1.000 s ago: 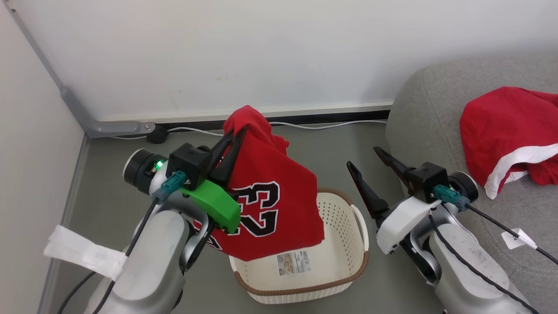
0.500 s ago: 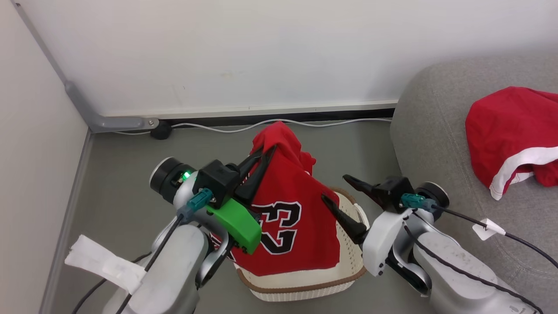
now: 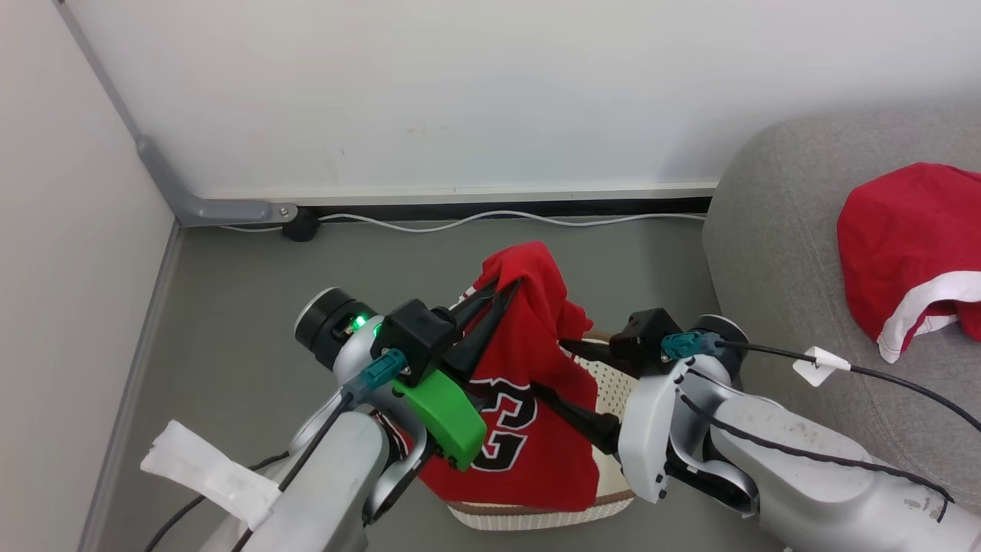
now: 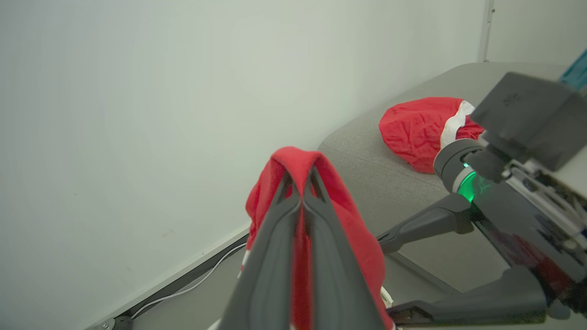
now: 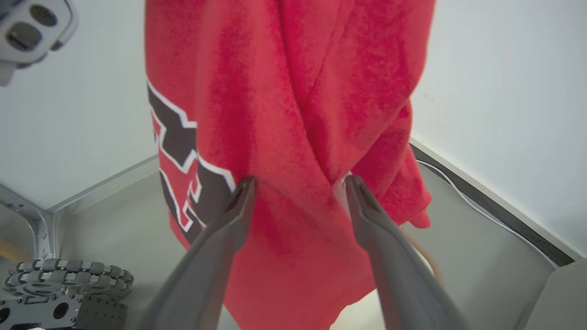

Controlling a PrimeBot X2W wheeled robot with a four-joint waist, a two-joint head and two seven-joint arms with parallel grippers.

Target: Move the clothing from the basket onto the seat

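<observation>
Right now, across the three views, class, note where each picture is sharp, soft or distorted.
Head view: even light, jersey numerals crisp. Left wrist view: left gripper soft up close, wall tinted greenish. Right wrist view: jersey fuzzy near the lens, floor edges splayed by wide angle.

The red jersey hangs before the right claw — spread wide, both tips right at the cloth — above grey floor.
</observation>
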